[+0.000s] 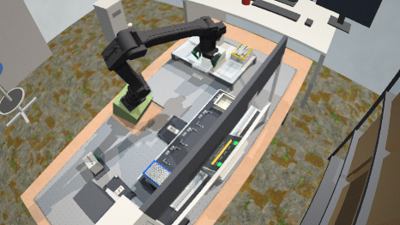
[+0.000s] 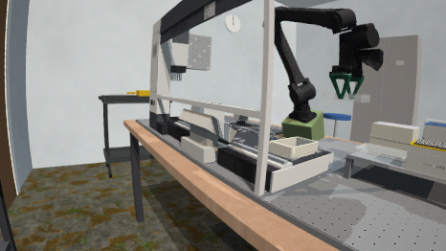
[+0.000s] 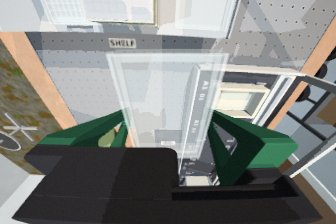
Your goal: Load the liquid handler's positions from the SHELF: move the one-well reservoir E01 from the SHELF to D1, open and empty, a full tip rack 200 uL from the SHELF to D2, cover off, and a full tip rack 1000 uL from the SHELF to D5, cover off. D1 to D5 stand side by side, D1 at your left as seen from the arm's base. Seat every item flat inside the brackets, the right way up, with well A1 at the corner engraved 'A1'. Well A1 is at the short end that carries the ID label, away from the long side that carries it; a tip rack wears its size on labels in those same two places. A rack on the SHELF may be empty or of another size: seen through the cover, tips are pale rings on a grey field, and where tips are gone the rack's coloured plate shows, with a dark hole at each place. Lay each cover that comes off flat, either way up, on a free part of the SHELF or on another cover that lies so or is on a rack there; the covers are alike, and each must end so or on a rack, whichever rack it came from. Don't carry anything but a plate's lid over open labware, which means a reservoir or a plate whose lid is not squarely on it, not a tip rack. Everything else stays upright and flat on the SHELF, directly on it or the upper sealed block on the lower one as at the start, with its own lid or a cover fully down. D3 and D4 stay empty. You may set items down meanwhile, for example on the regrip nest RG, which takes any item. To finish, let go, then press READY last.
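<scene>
My gripper [image 1: 207, 58] [image 2: 347, 89] [image 3: 167, 111] is shut on a clear tip rack cover [image 3: 162, 95], held by its long sides high above the near edge of the SHELF [image 1: 197, 76] [image 3: 122, 43]. A yellow tip rack [image 1: 241, 51] [image 2: 432, 145] stands on the SHELF with no cover, its tips showing. The cream one-well reservoir [image 1: 224, 100] [image 2: 293, 145] [image 3: 240, 100] sits open in the deck's left position. A blue tip rack [image 1: 156, 173] sits uncovered at the deck's far end.
Another clear cover [image 1: 229, 68] [image 2: 378, 149] lies flat on the SHELF beside the yellow rack. White lidded labware [image 1: 185, 51] [image 2: 394, 131] stands on the SHELF's other side. The liquid handler's dark gantry [image 1: 240, 103] runs along the deck. The arm's green base [image 1: 132, 108] stands by the table's edge.
</scene>
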Motion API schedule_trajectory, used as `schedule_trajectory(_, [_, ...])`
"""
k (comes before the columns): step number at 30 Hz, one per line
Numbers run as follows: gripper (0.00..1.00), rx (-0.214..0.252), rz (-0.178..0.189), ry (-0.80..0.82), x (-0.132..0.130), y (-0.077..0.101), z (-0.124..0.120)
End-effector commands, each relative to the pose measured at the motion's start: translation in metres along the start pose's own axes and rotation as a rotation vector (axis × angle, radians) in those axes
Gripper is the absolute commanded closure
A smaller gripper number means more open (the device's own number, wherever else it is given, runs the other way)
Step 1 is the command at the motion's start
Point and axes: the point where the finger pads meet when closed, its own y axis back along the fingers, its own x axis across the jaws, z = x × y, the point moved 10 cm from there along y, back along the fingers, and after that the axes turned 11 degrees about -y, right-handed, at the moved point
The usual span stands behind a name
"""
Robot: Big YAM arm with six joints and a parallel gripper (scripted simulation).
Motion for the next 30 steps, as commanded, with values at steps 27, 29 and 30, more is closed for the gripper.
schedule_trajectory(27, [1.00,-0.023,-0.005,-0.045,0.039,0.009,-0.007])
schedule_trajectory(29, [1.00,-0.016,-0.004,-0.043,0.049,0.008,-0.009])
schedule_trajectory(30, [1.00,-0.014,-0.004,-0.042,0.054,0.008,-0.010])
